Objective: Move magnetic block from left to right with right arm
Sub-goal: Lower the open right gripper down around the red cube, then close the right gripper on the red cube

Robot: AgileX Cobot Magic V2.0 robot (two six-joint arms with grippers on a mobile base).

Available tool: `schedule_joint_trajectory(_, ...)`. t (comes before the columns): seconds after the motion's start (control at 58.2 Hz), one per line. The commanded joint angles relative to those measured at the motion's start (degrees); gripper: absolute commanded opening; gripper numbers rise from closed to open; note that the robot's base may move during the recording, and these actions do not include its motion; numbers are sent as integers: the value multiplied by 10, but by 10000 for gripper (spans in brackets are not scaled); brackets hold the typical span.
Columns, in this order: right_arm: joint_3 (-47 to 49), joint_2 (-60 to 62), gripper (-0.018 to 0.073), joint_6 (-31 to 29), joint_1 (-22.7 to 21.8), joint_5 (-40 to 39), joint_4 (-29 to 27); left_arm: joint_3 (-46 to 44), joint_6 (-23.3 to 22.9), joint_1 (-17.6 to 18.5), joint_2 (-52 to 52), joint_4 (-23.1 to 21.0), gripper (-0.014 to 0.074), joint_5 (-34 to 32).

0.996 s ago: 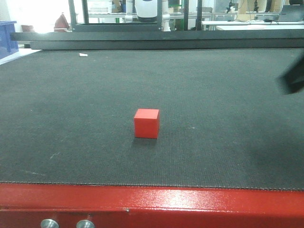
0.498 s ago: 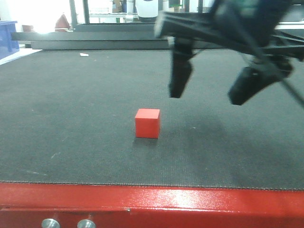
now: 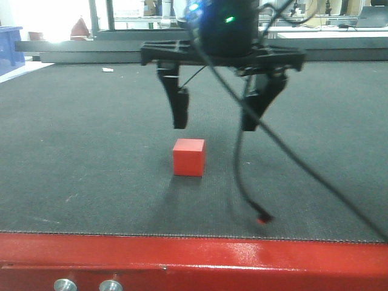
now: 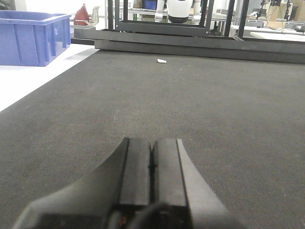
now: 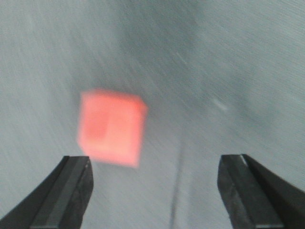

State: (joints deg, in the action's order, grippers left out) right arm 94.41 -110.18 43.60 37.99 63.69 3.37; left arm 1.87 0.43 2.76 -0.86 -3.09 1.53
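The magnetic block (image 3: 188, 157), a small red cube, rests on the dark mat near the table's front. My right gripper (image 3: 216, 126) hangs open just above and slightly behind it, its two black fingers (image 3: 179, 109) spread wide. In the blurred right wrist view the block (image 5: 112, 128) shows below and ahead of the gripper (image 5: 155, 183), nearer the left finger, untouched. In the left wrist view the left gripper (image 4: 152, 148) is held level well above the mat with its pads pressed together and nothing between them.
A black cable (image 3: 248, 176) dangles from the right arm to the mat right of the block. A red table edge (image 3: 194, 260) runs along the front. A blue bin (image 4: 31, 36) stands at the far left, a small white scrap (image 4: 161, 60) farther back.
The right arm has swept in from the right edge over the last second and now hovers over the block, fingers pointing down. The block has not moved.
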Motion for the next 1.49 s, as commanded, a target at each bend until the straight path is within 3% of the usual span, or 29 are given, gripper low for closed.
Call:
schedule_joint_trajectory(0.0,58,2,634,25,4,14,-1,5,-4,4,-5,-1,-126,-48)
schedule_joint_trajectory(0.395,108,-78,634,30,20,25,-22,5,-4,4,-5,-1,-126,-48)
schedule_joint_trajectory(1.356,108,-86,631,54,11,35,-11,5,-4,4,-5,-1,-126,-48)
schedule_joint_trajectory(1.476,108,-86,532,54,11,33,-7,5,-4,4,-5,-1,-126,-48)
